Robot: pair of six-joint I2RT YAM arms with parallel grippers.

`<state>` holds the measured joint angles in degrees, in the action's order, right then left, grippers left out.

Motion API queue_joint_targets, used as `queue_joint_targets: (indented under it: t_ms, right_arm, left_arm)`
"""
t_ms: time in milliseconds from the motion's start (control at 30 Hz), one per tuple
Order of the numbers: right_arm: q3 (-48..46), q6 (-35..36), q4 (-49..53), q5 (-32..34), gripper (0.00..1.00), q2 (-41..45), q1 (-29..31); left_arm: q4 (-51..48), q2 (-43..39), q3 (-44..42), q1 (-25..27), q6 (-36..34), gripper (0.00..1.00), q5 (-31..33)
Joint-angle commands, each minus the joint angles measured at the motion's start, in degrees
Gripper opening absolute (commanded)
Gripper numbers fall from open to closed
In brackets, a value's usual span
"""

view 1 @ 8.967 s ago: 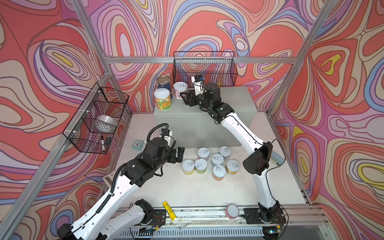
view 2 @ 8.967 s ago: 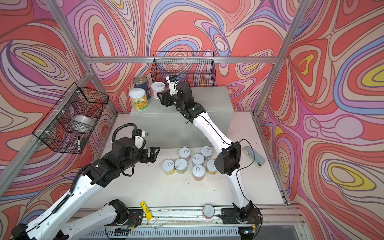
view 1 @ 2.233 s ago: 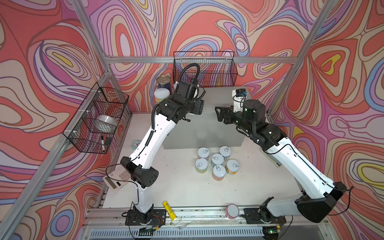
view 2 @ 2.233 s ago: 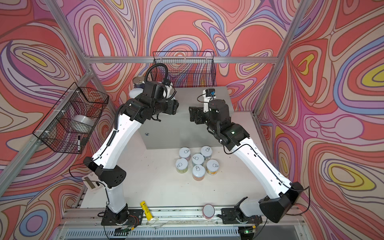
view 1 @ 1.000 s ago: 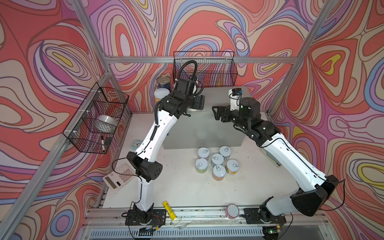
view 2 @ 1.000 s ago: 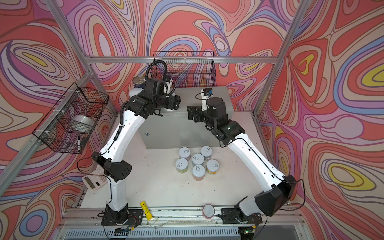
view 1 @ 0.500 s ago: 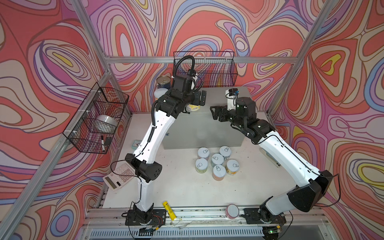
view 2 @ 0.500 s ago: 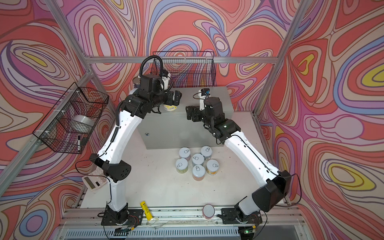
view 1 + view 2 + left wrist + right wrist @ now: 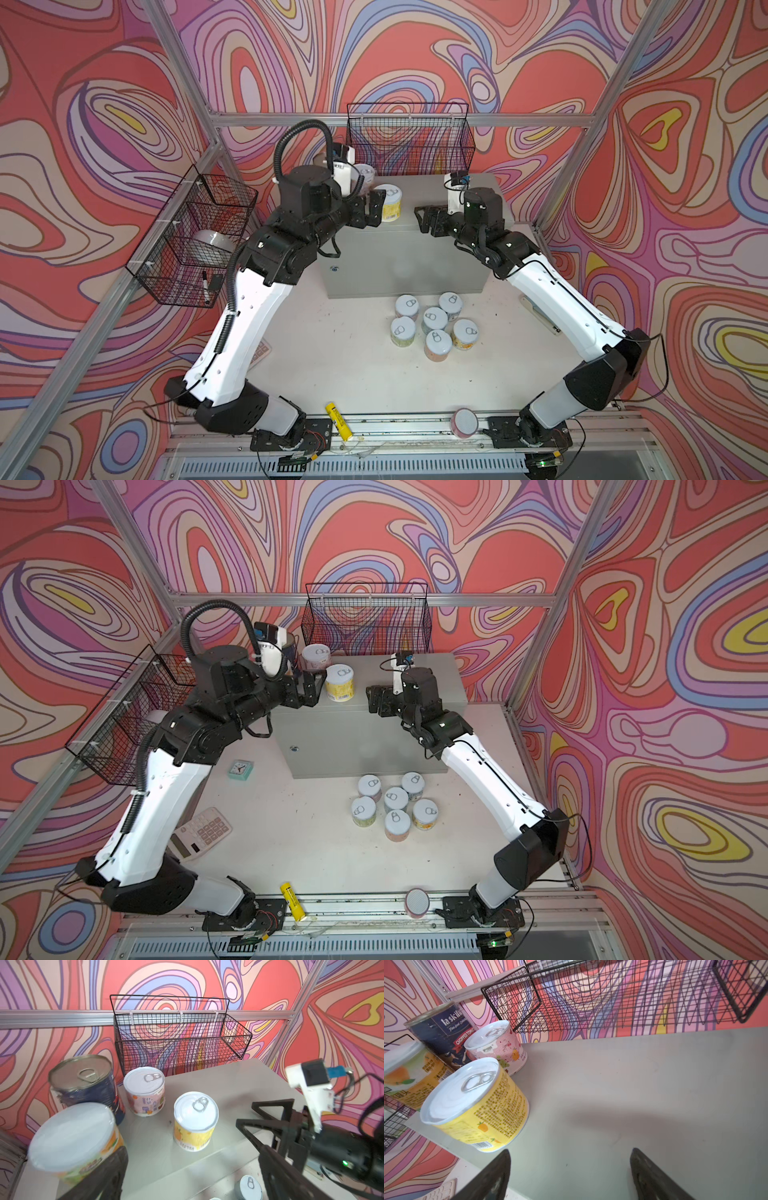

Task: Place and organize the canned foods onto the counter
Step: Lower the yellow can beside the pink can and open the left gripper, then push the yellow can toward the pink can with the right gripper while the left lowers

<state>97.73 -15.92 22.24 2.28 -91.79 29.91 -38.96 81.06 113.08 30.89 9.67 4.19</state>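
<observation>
Counter state: four cans stand upright on the left part of the light-grey metal box counter point(image 9: 424, 193).
- a short yellow-labelled can point(image 9: 195, 1124) with a white pull-tab lid
- a pink-labelled can point(image 9: 144, 1095) of like build
- a taller dark blue can point(image 9: 87, 1084) with a bare-metal top
- a large orange-and-green can point(image 9: 74, 1140) under a white plastic cap

Six more short white-lidded cans point(image 9: 435, 319) sit in a tight cluster on the white table point(image 9: 340, 365), just before the counter's front.

Left gripper point(image 9: 368, 209): jaws spread wide, nothing held, tips just beside the yellow-labelled can. The left wrist view suggests no contact, but both top views overlap tip and can, so this is not certain.

Right gripper point(image 9: 428, 220): jaws likewise wide and empty, above the bare middle of the counter top.

Handling (judgement): the cans are rigid, probably full, and fairly heavy for their size. The glossy labels may slip. Grip across the side wall at mid-height, jaws nearly fully apart, not by the lid rim or tab. In the cluster, take the outer cans first, since neighbours touch or nearly touch and leave little finger room.
</observation>
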Motion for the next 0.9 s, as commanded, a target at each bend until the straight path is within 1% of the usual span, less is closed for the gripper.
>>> queue_joint_targets:
  t_ms: [0,67,167,300,333,433,600,733,867]
  right_arm:
    - [2.49,-0.08,0.23,-1.19,0.92,-1.66,-0.36]
    - [3.28,-0.24,0.63,-1.26,0.92,-2.43,-0.33]
    - [4.09,-0.25,1.24,-1.78,0.91,-3.17,-0.30]
    - [4.63,-0.25,1.66,-2.20,0.90,-3.87,-0.02]
    - [4.88,-0.14,1.82,-2.20,0.90,-4.07,0.06]
    - [5.65,0.10,2.37,-2.12,0.90,-4.76,0.53]
    - [6.16,0.36,2.68,-1.68,0.90,-5.59,1.09]
    - [6.40,0.63,3.14,-0.80,0.90,-6.25,1.53]
    - [6.94,1.24,3.82,-0.30,0.90,-7.21,2.06]
  left_arm:
    - [1.62,-5.28,-7.10,2.23,0.52,0.98,1.19]
    - [1.32,-8.79,-12.04,3.71,1.06,0.98,2.63]
    - [1.88,-13.26,-19.62,5.92,2.55,0.97,3.20]
    - [9.13,-19.63,-33.70,6.78,6.26,0.95,-1.09]
    - [9.68,-20.27,-35.70,6.79,7.18,0.95,-1.64]
    - [10.02,-21.67,-39.92,7.92,8.64,0.95,-1.90]
    - [11.86,-24.43,-45.79,11.40,9.77,0.95,2.56]
    - [13.82,-26.46,-50.89,12.67,11.57,0.95,4.99]
    - [15.61,-28.43,-55.76,12.96,13.14,0.94,5.56]
